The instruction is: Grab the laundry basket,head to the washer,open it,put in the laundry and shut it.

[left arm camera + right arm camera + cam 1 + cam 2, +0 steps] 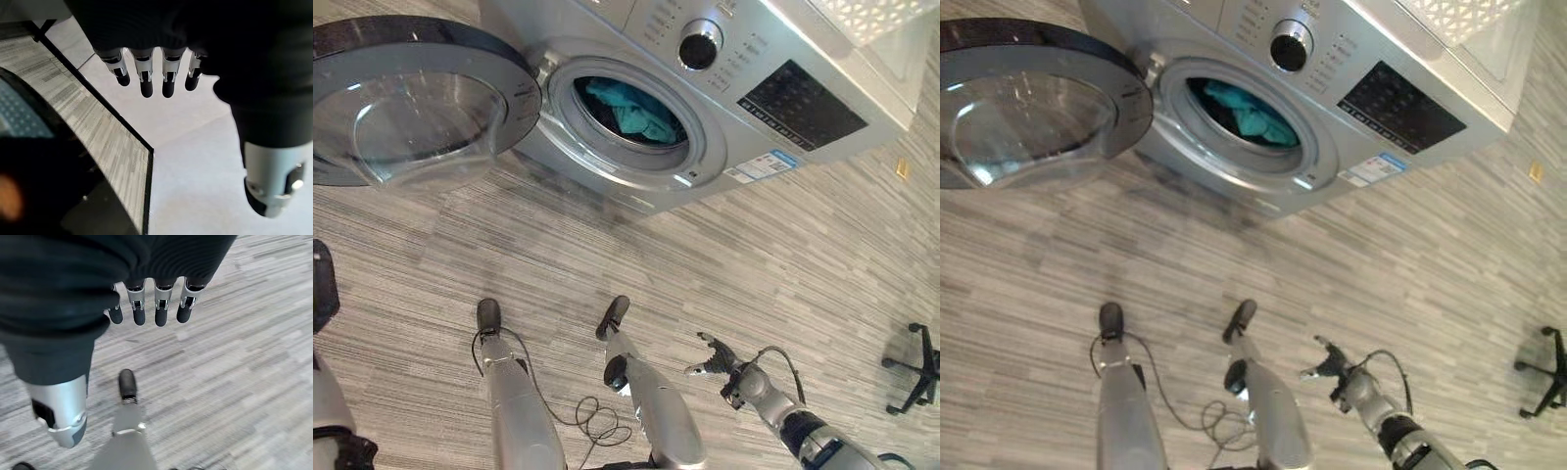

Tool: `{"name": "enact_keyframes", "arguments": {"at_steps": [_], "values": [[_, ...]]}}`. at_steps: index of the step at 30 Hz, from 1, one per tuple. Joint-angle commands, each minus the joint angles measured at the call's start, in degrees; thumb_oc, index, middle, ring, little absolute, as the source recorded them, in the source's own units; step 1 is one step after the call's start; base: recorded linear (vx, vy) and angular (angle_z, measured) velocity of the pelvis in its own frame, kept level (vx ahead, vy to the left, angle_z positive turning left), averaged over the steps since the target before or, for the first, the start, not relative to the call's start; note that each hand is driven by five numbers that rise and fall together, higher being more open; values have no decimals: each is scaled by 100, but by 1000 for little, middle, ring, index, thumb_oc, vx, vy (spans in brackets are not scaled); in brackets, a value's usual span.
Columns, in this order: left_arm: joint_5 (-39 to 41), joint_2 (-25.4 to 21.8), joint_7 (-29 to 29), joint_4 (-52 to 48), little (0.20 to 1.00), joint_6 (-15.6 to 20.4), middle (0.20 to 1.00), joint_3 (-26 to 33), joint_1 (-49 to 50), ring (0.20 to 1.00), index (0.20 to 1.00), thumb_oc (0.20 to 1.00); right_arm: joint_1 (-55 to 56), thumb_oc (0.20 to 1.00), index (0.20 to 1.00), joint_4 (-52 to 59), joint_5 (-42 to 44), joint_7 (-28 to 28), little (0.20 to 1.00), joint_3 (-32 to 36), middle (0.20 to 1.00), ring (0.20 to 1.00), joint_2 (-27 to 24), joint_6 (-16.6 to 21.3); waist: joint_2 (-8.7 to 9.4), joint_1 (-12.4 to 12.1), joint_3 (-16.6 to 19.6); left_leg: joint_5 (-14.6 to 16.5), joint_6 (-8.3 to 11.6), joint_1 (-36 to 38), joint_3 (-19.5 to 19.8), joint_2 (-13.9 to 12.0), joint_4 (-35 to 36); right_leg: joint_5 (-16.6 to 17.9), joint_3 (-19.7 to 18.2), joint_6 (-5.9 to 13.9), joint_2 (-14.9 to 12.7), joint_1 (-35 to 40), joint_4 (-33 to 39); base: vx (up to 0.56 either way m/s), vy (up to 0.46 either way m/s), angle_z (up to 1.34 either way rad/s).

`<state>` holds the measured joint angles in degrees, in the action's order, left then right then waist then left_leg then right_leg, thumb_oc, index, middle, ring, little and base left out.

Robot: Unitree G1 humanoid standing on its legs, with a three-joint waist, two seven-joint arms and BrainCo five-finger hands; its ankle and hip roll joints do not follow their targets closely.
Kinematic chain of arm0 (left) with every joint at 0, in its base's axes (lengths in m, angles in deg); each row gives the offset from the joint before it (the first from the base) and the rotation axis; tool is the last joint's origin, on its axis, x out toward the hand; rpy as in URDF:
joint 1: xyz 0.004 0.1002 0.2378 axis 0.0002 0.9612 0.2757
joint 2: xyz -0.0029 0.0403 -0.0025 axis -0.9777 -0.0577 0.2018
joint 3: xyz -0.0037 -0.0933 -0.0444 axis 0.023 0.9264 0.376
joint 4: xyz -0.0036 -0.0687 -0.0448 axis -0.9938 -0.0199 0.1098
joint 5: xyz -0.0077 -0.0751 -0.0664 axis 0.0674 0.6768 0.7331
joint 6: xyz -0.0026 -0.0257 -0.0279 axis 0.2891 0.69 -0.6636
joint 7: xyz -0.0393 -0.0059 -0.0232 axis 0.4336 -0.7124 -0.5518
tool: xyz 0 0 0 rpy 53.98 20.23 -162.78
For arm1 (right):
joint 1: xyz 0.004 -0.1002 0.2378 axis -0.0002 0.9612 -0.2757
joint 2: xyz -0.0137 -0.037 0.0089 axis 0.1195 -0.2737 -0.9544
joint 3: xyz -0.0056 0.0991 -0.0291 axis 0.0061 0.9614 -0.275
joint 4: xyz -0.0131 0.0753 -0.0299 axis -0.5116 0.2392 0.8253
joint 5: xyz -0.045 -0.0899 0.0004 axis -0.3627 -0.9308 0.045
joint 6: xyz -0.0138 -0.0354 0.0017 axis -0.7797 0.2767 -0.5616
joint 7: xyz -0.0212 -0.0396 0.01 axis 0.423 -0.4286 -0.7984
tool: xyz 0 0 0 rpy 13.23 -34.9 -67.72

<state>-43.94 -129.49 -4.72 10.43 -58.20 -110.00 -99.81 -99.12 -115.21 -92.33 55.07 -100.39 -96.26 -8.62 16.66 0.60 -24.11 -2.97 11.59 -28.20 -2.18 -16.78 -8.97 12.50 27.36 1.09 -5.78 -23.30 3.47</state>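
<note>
Left eye view is showing the right hand (717, 358) hanging well above the floor (754, 264), fingers relaxed and straight, holding nothing; the left hand (146, 73) is pointing nearly level and likewise empty in its own wrist view (thumb well apart from the fingers). Further off, the washer (783, 88) is standing with its door (411, 103) swung wide, and the teal laundry (631, 110) is lying inside the drum. The white laundry basket (871, 18) is resting on top of the machine. Only shutting looks left; a push at the door's hinge side could be glancing off, and any cloth sagging over the rim might be stopping the latch.
</note>
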Motion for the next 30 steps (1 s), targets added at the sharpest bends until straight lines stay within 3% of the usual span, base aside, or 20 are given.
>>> {"name": "enact_keyframes", "arguments": {"at_steps": [1,4,6,8,12,18,22,23,24,29,30], "values": [[-352,-486,-50,174,1000,182,1000,-188,444,1000,1000,1000,472,1000,1000,10,43,-128,1000,-191,1000,1000,-275,-18,104,-7,397,89,-463,-377,145,266,-290,-393,-508,1187,-528,693,-121,18,11,-3],[-914,-295,-161,-98,1000,214,1000,101,1265,1000,1000,1000,628,1000,1000,279,67,-182,1000,-140,1000,1000,-338,9,84,4,398,126,-480,-273,78,306,-285,-384,-526,1176,-563,737,-138,-11,13,-2],[-1348,-131,-162,-305,1000,256,1000,594,2427,1000,1000,1000,692,1000,1000,632,12,-202,1000,-115,1000,1000,-404,84,55,-10,364,152,-485,-150,-4,315,-253,-381,-571,1169,-587,760,-148,-44,36,-14],[-1015,258,167,-465,1000,425,1000,1593,3877,1000,1000,1000,857,1000,1000,1092,-96,-321,1000,-25,1000,1000,-649,138,-13,7,315,161,-471,65,-150,285,-200,-377,-649,1142,-616,789,-176,-48,29,-26],[-549,445,570,-557,1000,509,1000,1871,4117,1000,1000,1000,893,1000,1000,1377,-158,-326,1000,89,1000,1000,-929,168,-29,61,276,125,-445,32,-169,268,-200,-347,-691,1126,-582,724,-163,-55,-14,-16],[-131,983,1529,-728,1000,432,1000,1771,4671,1000,1000,1000,1066,1000,1000,1450,-303,-413,1000,321,1000,1000,-1145,43,-121,200,380,6,-390,-84,-63,201,-124,-315,-692,1113,-494,598,-116,-27,-54,3],[-89,1983,1874,-1509,1000,545,1000,1693,5824,1000,1000,1000,1239,1000,1000,1587,-396,-551,1000,549,1000,1000,-1237,-14,-290,225,548,43,-423,241,-187,219,-32,-356,-782,1069,-526,735,-134,46,23,7],[-12,2458,1976,-1915,1000,621,1000,1474,6215,1000,1000,1000,1303,1000,1000,1729,-500,-590,1000,631,1000,1000,-1304,-2,-366,242,589,53,-440,393,-264,264,29,-383,-819,1042,-563,804,-143,48,54,1],[-13,2471,1970,-1930,1000,618,1000,1475,6234,1000,1000,1000,1321,1000,1000,1738,-502,-593,1000,636,1000,1000,-1317,-4,-373,234,590,51,-441,412,-274,265,41,-383,-826,1043,-564,813,-143,32,55,-3],[693,3950,2061,-3110,1000,821,1000,620,6703,1000,1000,1000,1411,1000,1000,1514,-752,-540,1000,642,1000,1000,-1074,28,-549,228,678,31,-490,862,-467,383,279,-469,-870,1000,-667,1045,-168,35,-2,-4],[693,3955,2056,-3117,1000,818,1000,612,6707,1000,1000,1000,1416,1000,1000,1508,-754,-537,1000,647,1000,1000,-1074,32,-551,219,673,29,-490,875,-471,383,287,-470,-872,1000,-667,1052,-168,33,-13,0]]}}
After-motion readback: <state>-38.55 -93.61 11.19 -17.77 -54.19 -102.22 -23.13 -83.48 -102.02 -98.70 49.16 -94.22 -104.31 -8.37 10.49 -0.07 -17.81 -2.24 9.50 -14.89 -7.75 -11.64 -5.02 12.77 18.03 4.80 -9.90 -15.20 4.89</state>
